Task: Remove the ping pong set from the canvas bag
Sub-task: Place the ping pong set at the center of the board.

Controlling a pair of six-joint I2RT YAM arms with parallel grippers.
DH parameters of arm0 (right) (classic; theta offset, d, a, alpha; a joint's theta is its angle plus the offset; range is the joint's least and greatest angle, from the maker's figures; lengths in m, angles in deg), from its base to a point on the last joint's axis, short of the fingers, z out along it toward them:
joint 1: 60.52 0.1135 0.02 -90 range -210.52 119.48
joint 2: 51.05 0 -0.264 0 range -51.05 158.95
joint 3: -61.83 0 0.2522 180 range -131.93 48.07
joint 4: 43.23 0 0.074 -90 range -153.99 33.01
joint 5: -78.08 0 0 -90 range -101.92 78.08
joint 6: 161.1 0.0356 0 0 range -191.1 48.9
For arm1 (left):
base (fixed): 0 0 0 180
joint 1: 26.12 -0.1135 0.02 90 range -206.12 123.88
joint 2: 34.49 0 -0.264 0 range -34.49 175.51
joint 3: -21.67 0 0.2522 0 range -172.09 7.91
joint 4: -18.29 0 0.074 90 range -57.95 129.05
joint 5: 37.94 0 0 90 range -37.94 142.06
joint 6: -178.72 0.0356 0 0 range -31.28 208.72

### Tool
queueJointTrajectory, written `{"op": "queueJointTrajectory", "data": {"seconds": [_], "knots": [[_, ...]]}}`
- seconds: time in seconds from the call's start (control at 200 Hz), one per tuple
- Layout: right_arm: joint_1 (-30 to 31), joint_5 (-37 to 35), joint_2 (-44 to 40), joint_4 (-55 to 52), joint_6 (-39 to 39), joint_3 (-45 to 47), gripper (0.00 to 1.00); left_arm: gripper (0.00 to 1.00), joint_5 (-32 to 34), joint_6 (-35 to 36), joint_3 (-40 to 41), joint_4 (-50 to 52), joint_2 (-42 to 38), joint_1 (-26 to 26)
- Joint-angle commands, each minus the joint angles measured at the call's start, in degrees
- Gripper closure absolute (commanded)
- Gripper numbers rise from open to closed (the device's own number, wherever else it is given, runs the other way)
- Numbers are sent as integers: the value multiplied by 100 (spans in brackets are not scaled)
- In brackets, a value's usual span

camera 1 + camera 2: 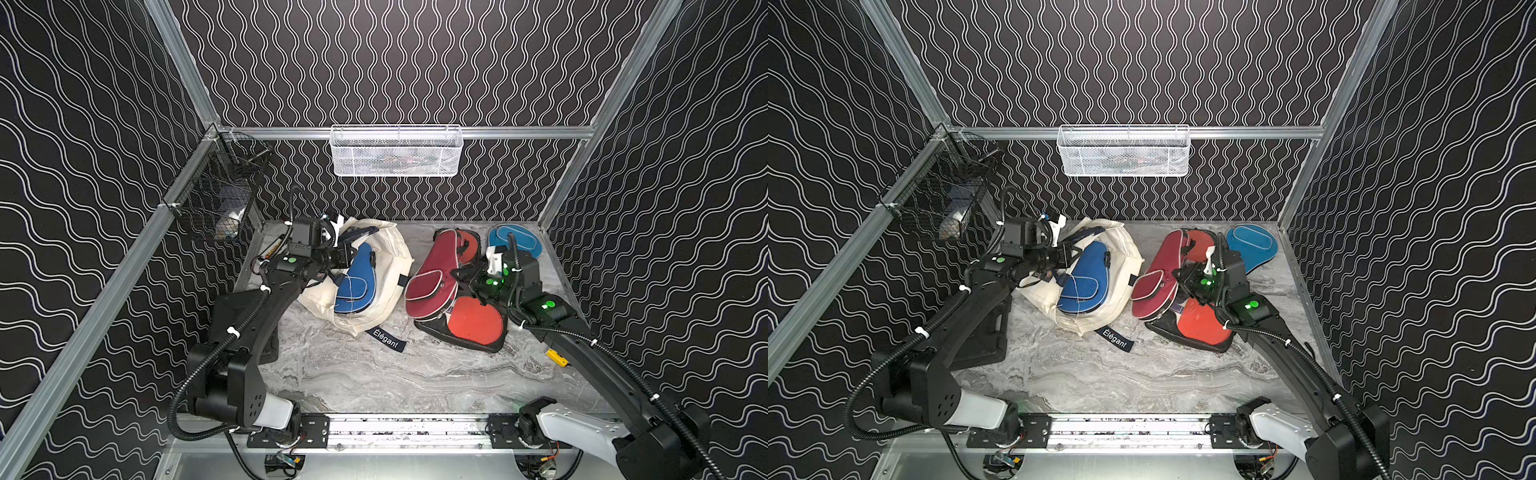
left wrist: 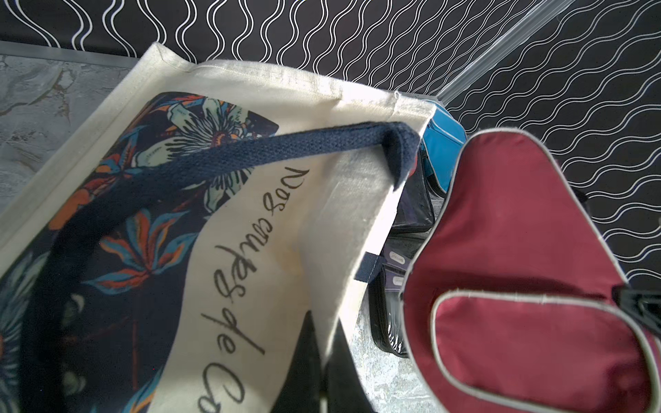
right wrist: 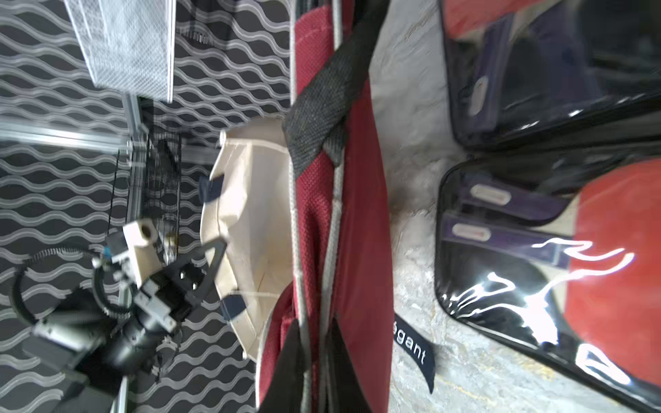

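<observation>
Blue zip cover (image 1: 356, 286): seemingly the last piece inside the canvas bag (image 1: 392, 253). Long axis runs far-to-near, just beside the left gripper (image 2: 318, 375), which pinches the bag's cloth. The right gripper (image 3: 314, 361), clenched on the maroon cover (image 1: 436, 270), sits farther off.

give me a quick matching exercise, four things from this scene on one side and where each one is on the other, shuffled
Things:
1. blue cover
2. maroon cover
3. teal cover
4. white mesh basket

Places:
a. hung on the rail of the back wall
b. far right corner of the table
c. pinched by the right gripper
d. framed by the cream canvas bag

Pairs: 1-d, 2-c, 3-b, 4-a
</observation>
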Motion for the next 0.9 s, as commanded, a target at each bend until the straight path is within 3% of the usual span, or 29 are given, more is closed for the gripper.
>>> {"op": "queueJointTrajectory", "data": {"seconds": [0.0,0.355,0.896], "knots": [[-293,437,161,397,-438,-267,100,100,-37,-8,-17,-85,-11,-3],[-1118,635,1477,1533,-1202,-739,100,100,-134,-92,14,-147,-78,-5],[-1249,1236,3793,2895,-1077,-2104,100,100,-310,-213,31,-248,-214,5]]}}
